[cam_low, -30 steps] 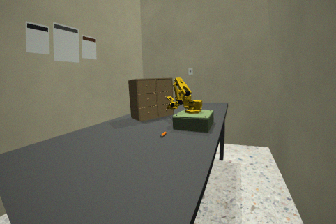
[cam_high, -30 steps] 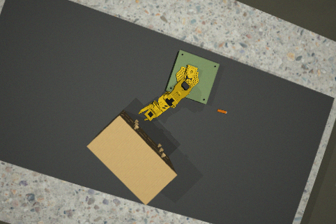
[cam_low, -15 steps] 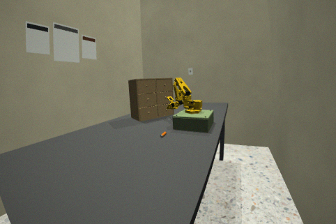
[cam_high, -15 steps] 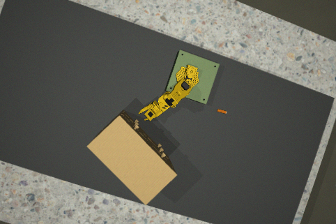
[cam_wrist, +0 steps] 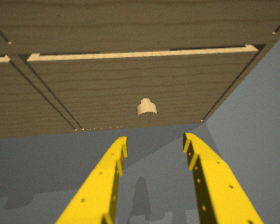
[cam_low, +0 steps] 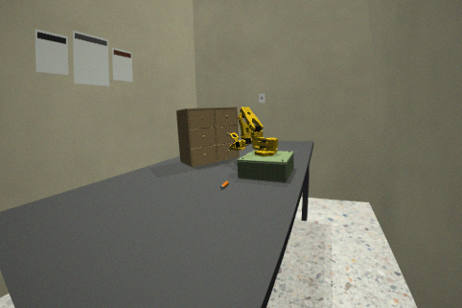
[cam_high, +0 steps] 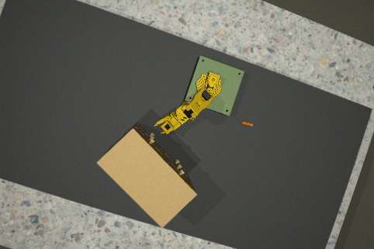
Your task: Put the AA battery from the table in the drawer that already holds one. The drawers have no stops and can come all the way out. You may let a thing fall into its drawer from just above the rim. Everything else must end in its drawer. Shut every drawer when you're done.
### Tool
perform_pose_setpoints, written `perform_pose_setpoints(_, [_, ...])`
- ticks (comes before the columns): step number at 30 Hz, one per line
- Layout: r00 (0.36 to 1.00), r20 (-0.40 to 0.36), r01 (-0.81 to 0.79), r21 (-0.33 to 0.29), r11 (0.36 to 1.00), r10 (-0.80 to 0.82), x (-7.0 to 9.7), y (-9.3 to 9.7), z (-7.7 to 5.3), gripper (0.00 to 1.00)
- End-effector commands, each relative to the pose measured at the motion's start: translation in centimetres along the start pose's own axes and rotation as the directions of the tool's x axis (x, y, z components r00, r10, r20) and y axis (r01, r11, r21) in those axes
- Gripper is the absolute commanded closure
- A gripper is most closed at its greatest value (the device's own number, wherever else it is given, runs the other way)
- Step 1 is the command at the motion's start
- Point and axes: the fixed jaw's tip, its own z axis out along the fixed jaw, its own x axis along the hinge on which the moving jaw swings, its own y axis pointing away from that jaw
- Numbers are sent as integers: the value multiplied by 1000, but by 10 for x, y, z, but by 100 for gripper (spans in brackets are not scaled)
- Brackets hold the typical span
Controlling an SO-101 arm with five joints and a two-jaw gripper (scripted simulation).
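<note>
The orange AA battery (cam_high: 247, 124) lies on the dark table to the right of the arm's base; it also shows in the exterior view (cam_low: 224, 184). The wooden chest of drawers (cam_high: 147, 174) (cam_low: 208, 135) stands with its front toward the arm, and all its drawers look shut. My gripper (cam_high: 158, 124) (cam_low: 233, 140) (cam_wrist: 155, 140) is low, just in front of the chest's bottom row. Its fingers stand slightly apart with nothing between them. The pale knob (cam_wrist: 146, 107) of the bottom end drawer sits a little ahead of the fingertips, not touched.
The arm stands on a green base block (cam_high: 214, 84) (cam_low: 265, 164) near the table's far edge. The chest's front face is close ahead of the fingers. The table's edge runs behind the base.
</note>
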Motion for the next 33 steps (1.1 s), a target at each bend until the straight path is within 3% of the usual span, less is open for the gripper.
perform_pose_setpoints(1, [1000, 5, -8, 1, 1000, 8, 1, 0, 0, 79])
perform_pose_setpoints(14, [1000, 5, -8, 1, 1000, 8, 1, 0, 0, 79])
perform_pose_setpoints(19, [1000, 5, -6, -2, 1000, 6, 3, 1, 17, 79])
perform_pose_setpoints(31, [1000, 5, -6, -2, 1000, 6, 3, 1, 17, 79])
perform_pose_setpoints(33, [1000, 5, -6, -3, 1000, 6, 4, 1, 24, 79])
